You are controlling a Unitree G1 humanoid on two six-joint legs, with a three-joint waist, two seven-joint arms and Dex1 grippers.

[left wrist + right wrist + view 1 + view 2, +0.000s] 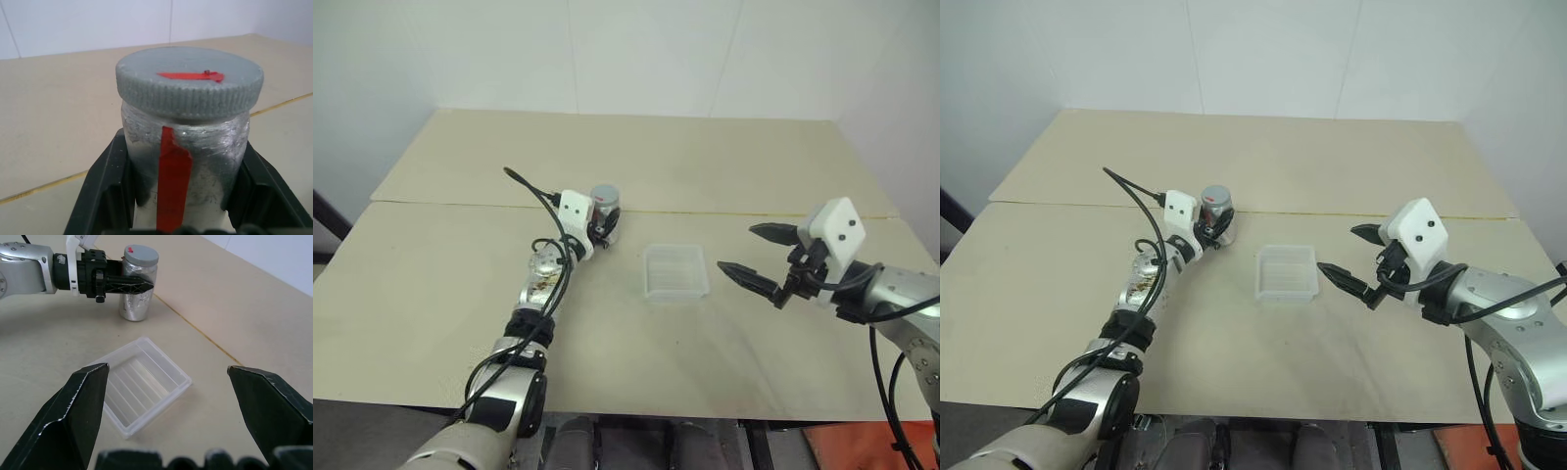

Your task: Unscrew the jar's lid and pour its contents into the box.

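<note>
- White walls back a pale beige counter, whose two boards meet along a thin seam running across its width.
- Jar: stands upright on the counter at the seam, left of centre; clear body with a crinkled silvery look and a red strip running down its side.
- Lid: grey ribbed screw cap, seated on the jar's mouth, with a red mark on its top face.
- Left hand: reaches forward over the counter, its two black fingers closed on the jar's body below the lid, one finger on each side.
- Box: shallow clear square tray with rounded corners and a ribbed floor, lying flat on the counter near the jar, to its right and nearer the robot, not touching it; it sits between the two hands.
- Right hand: held above the counter to the right of the box, pointing toward it, its black fingers spread wide apart with nothing between them.
- Black cable: loops from the left wrist back along the left arm.
- Contents of the jar: cannot be made out through the body.
</note>
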